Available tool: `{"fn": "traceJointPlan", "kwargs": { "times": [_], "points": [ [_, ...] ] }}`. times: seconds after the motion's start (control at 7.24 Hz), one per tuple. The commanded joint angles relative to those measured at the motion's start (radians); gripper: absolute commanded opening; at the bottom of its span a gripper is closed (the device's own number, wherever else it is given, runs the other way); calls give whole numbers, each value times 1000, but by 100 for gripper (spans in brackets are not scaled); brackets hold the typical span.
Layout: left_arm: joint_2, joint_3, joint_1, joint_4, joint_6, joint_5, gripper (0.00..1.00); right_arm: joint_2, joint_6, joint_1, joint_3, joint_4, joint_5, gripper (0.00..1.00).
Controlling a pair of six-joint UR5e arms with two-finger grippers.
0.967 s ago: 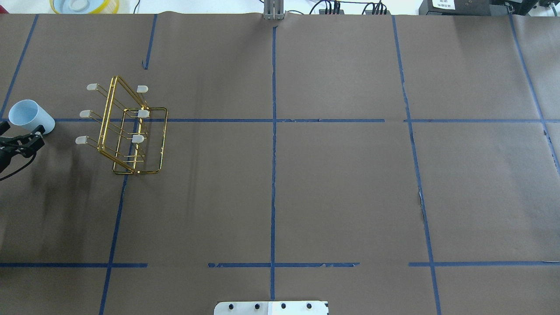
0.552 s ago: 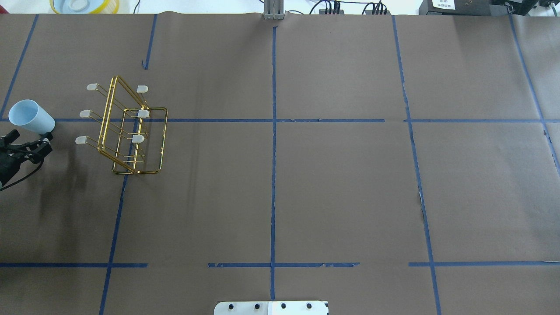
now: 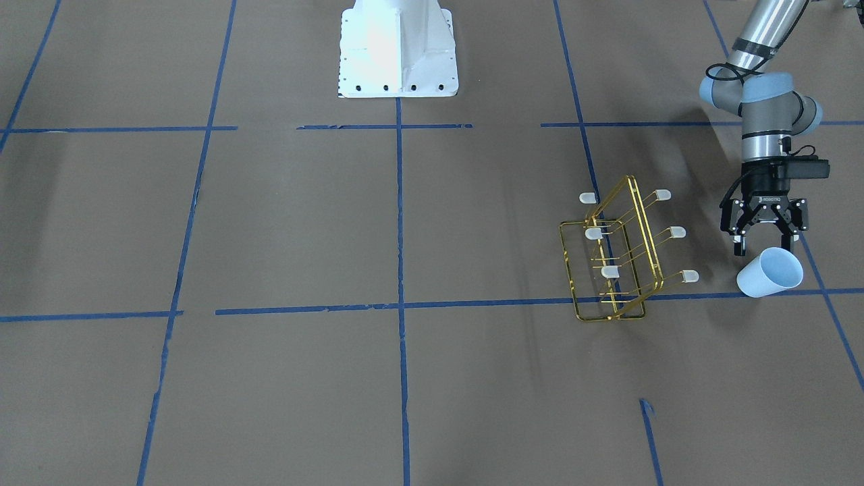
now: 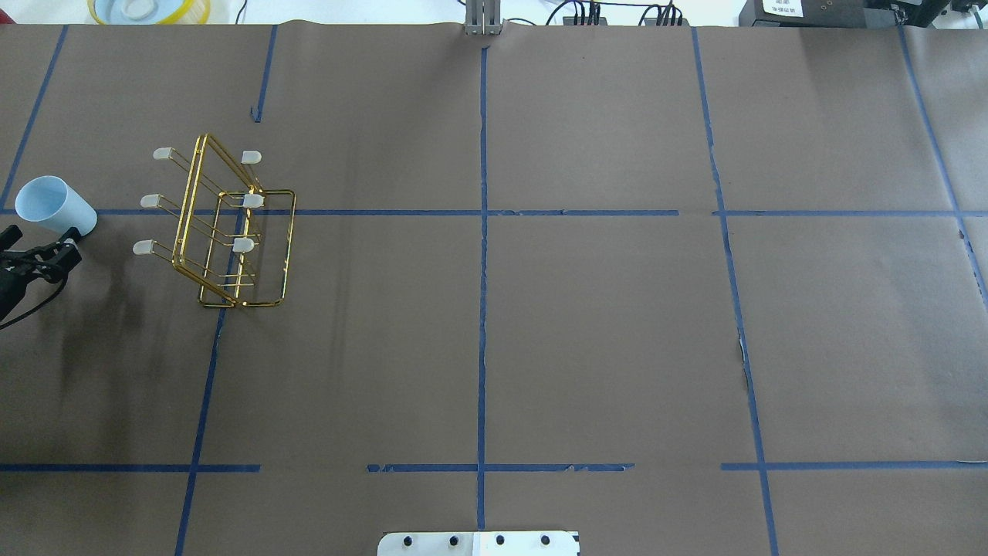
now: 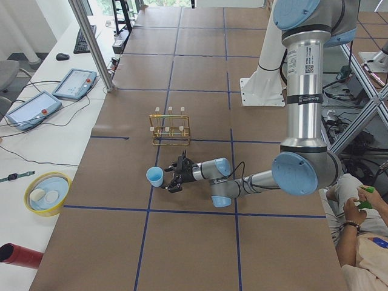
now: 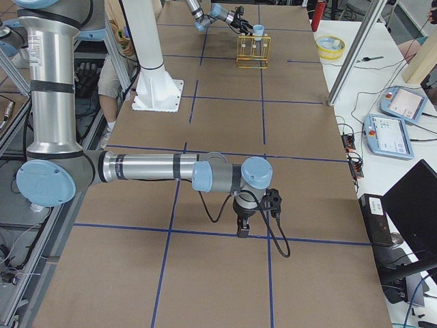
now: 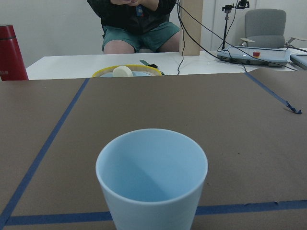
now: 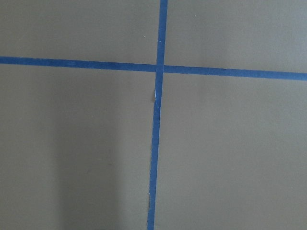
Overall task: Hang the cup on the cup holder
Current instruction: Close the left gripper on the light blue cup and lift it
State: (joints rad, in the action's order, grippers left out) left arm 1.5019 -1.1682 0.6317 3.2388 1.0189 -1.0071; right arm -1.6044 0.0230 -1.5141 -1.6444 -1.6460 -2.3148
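The pale blue cup (image 4: 50,205) stands upright, mouth up, at the table's far left; it fills the lower left wrist view (image 7: 151,182) and shows in the front view (image 3: 769,272). My left gripper (image 4: 42,243) is open and low, just on the robot's side of the cup; in the front view (image 3: 763,248) its fingers are spread, not around the cup. The gold wire cup holder (image 4: 252,200) stands to the cup's right with white-capped prongs, all bare (image 3: 611,271). My right gripper (image 6: 244,229) shows only in the exterior right view, pointing down over bare table; I cannot tell if it is open.
A yellow bowl (image 4: 147,9) sits beyond the table's far edge. The robot base (image 3: 397,50) is at mid table. A red bottle (image 7: 12,52) and a seated person show behind the table in the left wrist view. Blue tape lines cross the brown paper.
My left gripper has shifted a little back from the cup, toward the robot's side. The cup and cup holder have not moved.
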Motion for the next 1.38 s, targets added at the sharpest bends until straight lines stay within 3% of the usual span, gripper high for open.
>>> {"fn": "traceJointPlan", "kwargs": {
  "times": [0.0, 1.24],
  "points": [
    [33, 33, 5, -2, 24, 1, 97, 0, 0, 0, 0, 0, 0, 100],
    [92, 68, 56, -14, 20, 13, 95, 0, 0, 0, 0, 0, 0, 100]
  ]
}}
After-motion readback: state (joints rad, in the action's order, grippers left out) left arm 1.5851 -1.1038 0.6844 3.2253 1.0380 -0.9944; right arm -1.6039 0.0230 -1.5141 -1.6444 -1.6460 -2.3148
